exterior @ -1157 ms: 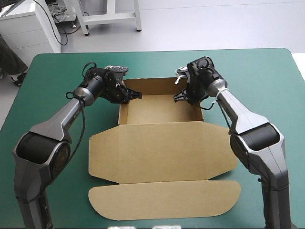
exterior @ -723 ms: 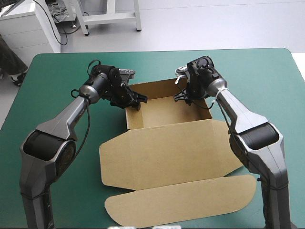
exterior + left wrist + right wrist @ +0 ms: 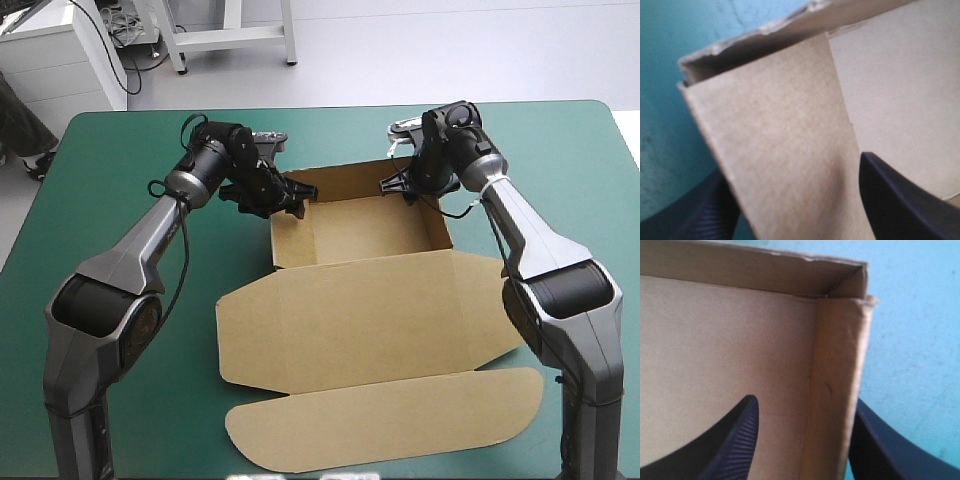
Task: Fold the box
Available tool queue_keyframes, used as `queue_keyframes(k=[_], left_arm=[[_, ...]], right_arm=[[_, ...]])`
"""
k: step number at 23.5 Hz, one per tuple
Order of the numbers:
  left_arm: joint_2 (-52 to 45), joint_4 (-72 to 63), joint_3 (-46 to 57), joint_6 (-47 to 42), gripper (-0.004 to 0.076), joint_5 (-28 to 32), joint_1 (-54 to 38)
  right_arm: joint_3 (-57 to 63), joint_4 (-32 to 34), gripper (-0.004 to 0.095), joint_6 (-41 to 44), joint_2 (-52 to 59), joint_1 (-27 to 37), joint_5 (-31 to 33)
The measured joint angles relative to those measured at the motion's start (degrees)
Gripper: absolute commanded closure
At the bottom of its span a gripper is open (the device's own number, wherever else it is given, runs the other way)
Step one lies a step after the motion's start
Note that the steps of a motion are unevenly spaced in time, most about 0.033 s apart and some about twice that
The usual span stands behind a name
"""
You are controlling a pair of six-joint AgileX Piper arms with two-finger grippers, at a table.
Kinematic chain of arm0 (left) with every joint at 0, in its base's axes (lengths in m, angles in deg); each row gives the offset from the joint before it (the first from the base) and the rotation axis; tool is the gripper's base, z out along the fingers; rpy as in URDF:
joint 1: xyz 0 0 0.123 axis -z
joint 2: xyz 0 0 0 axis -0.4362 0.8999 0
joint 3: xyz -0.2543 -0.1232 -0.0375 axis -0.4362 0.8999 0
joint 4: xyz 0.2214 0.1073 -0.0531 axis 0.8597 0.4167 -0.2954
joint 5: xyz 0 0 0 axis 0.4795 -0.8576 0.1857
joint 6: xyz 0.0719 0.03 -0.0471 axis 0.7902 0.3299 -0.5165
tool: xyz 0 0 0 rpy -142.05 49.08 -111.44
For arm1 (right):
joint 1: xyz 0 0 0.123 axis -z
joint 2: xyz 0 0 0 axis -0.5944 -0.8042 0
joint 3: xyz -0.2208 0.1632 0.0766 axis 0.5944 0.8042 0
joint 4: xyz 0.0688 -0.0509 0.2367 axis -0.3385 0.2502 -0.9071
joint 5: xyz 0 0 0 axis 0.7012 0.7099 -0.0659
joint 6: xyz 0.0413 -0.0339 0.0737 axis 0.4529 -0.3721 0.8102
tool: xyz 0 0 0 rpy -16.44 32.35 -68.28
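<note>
box point(image 3: 365, 300): brown board, mid-table, a bit right of ctr on the teal-green cover point(image 3: 110, 180), slightly skewed vs the table edges. Far part is up as an open tray point(image 3: 365, 225): back + both side walls raised, floor bare. Lid point(image 3: 365, 320) lies flat toward the near edge, rounded tabs out both sides. Long rounded tuck flap point(image 3: 385, 425) is flat at the near end.

L gripper point(image 3: 290, 195) at the tray's far-left corner, open astride the left wall. Wrist cam: wall panel sits between the black fingers point(image 3: 900, 200), 2 board layers show at the corner, top edge a bit ragged.

R gripper point(image 3: 408, 185) at the far-right corner, open astride the right wall. Wrist cam: doubled wall between fingers, one inside the tray, one outside over the cover.
</note>
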Motion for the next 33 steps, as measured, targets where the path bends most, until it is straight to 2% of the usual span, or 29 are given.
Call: queue_keyframes(k=[4,11,14,17,20,21,24,28,33], left_arm=[[0.0,3.6,-5.0,0.0,0.0248,-3.5,0.0],[-1.3,5.9,-6.5,0.0,0.025,-4.1,0.1],[-6.1,6.0,-6.5,0.6,0.0263,-4.4,0.2],[-14.1,6.6,-6.6,3.4,0.0434,-4.6,0.2],[-20.1,7.4,-6.7,6.1,0.0703,-4.6,0.2],[-21.8,7.8,-6.8,6.8,0.0727,-4.6,0.2],[-29.9,9.3,-6.7,10.5,0.0731,-4.6,0.2],[-41.3,12.7,1.7,11.5,0.0731,-4.6,0.3],[-54.7,22.2,27.0,8.4,0.0731,-4.6,0.3]], right_arm=[[-0.1,-0.2,0.0425,-0.3,1.8,0.0,0.0],[-0.5,-0.2,0.0425,-0.4,5.6,0.0,0.1],[-0.6,-0.2,0.0425,-0.4,9.4,0.0,0.2],[-0.9,-0.2,0.0425,-0.4,12.5,0.0,0.4],[-0.9,-0.1,0.0425,-0.4,13.4,0.0,0.4],[-0.9,-0.1,0.0425,-0.4,13.4,0.0,0.4],[-0.9,0.3,0.0425,-0.4,12.8,0.0,0.4],[-0.9,0.7,0.0426,-0.4,10.1,0.0,0.4],[-0.9,0.7,0.0427,-0.3,4.3,0.0,0.4]])
